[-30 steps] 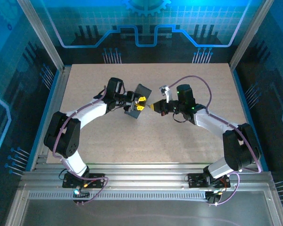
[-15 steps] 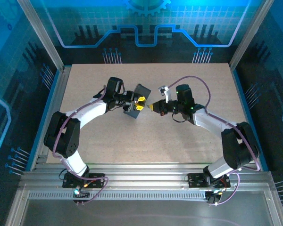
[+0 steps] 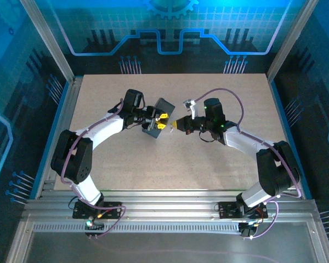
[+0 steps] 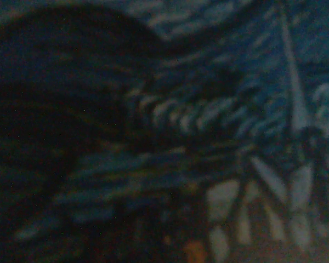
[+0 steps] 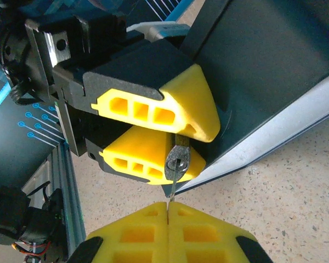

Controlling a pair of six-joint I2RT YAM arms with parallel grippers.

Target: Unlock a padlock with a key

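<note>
The padlock, small and dark grey, is pinched between the yellow fingers of my left gripper, its keyhole end facing my right gripper. My right gripper is shut on the key, a slim silver blade whose tip reaches the keyhole slot. In the top view the left gripper and right gripper meet tip to tip over the middle of the table. The left wrist view is dark and blurred, with a blue swirl pattern close up.
The dark blue box sits tilted right behind the left gripper; its dark face and pale edge loom behind the padlock. The speckled beige table spreads around both arms, with aluminium rails at the near edge.
My right gripper has crept slightly left with the key, closing the gap to the padlock. The left arm has hardly moved.
</note>
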